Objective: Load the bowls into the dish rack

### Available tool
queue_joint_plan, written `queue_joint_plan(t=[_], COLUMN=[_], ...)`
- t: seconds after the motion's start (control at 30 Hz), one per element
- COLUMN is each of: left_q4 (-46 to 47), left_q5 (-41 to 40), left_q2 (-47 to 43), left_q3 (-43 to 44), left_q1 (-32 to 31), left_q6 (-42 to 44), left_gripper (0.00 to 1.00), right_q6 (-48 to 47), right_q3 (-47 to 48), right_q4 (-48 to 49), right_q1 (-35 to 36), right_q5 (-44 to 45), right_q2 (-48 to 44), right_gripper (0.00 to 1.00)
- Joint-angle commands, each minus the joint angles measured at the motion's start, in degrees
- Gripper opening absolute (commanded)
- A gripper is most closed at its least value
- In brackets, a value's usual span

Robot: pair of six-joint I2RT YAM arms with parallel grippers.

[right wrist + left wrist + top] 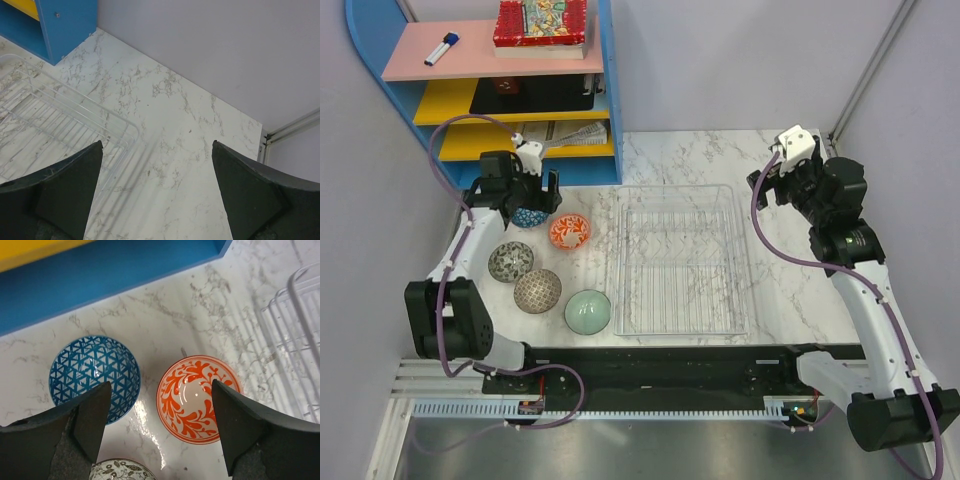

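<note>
Ceramic blue lattice bowl (94, 376) and orange-red floral bowl (197, 399) sit close together left of the clear plastic dish rack (678, 188); the wide-open, empty left gripper (160, 390) above risks knocking the neighbour.

No legible text, labels, numbers anywhere

Marble table (777, 300): five bowls (588, 311), dish rack (680, 260)

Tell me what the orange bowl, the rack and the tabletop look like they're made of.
Orange bowl: likely glazed ceramic; glossy, with bright light glints on its painted inside.
Rack: clear plastic, probably; the marble pattern shows through its ribs.
Tabletop: white marble look with grey veins, smooth and slightly shiny; real stone or laminate, I cannot tell.
</note>
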Motion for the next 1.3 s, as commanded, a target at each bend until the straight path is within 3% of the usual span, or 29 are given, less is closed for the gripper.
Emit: queue_joint_plan(t=[0.0, 0.23, 0.8, 1.27], left_q4=[-0.27, 0.44, -3.52, -5.80], left_q5=[-7.74, -17.94, -19.71, -19.54], left_q2=[2.76, 7.51, 22.45, 29.40], left_q3=[3.37, 4.51, 11.98, 15.23], left_q1=[0.02, 2.12, 7.23, 7.32], left_q6=[4.07, 2.23, 0.21, 0.03], left_gripper=[0.87, 0.87, 0.77, 0.55], right_q6=[-1.26, -1.87, -2.23, -2.58], right_q3=[0.92, 0.13, -0.05, -0.13], right_q4=[-0.12, -0.38, -0.47, -0.73], right_q1=[0.49, 1.11, 1.55, 1.81], right_q5=[-1.86, -3.44, -3.00, -3.18], right_q2=[-1.06, -1.50, -1.33, -1.33], right_gripper=[0.97, 0.98, 0.97, 0.97])
